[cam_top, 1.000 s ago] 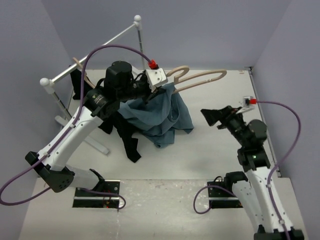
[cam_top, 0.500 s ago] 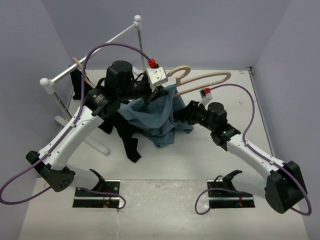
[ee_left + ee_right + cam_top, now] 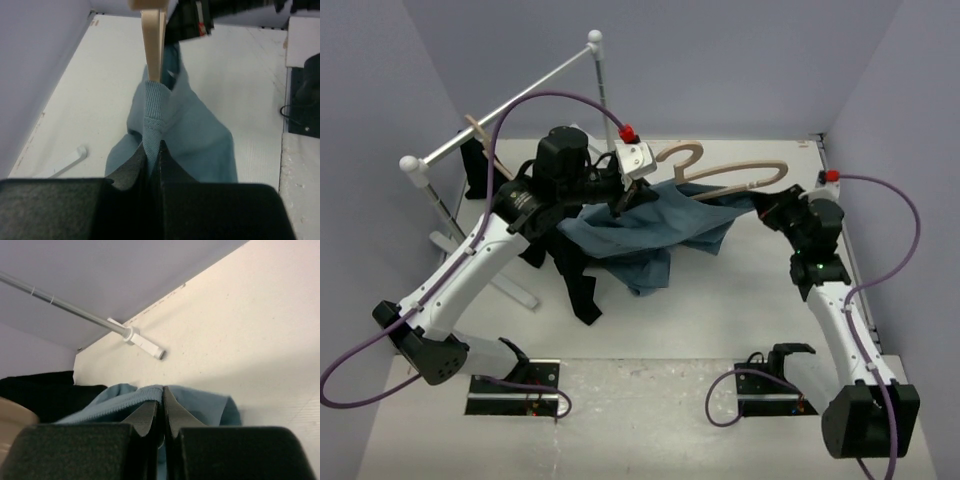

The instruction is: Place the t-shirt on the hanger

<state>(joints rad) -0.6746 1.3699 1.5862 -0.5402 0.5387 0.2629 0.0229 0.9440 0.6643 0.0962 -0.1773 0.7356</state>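
The blue-teal t-shirt [image 3: 650, 228] hangs stretched between both grippers above the table. My left gripper [image 3: 625, 196] is shut on its ribbed collar [image 3: 152, 107], right under the tan hanger [image 3: 740, 172]. In the left wrist view the hanger's arm [image 3: 151, 40] runs down into the neck opening. My right gripper [image 3: 761, 207] is shut on a stitched edge of the t-shirt [image 3: 112, 401], pulled out to the right beneath the hanger's far end. In both wrist views cloth sits pinched between the closed fingers, at my left gripper [image 3: 152, 150] and my right gripper [image 3: 161, 409].
A white clothes rack [image 3: 500, 112] stands at the back left, with a black garment [image 3: 570, 272] hanging from another tan hanger [image 3: 478, 132]. The rack's rod [image 3: 65, 307] and foot [image 3: 145, 344] show in the right wrist view. Grey walls close in on three sides.
My right arm swung in to the t-shirt, shut on its edge and drew it out to the right, spreading the cloth under the hanger. My left gripper kept its hold.
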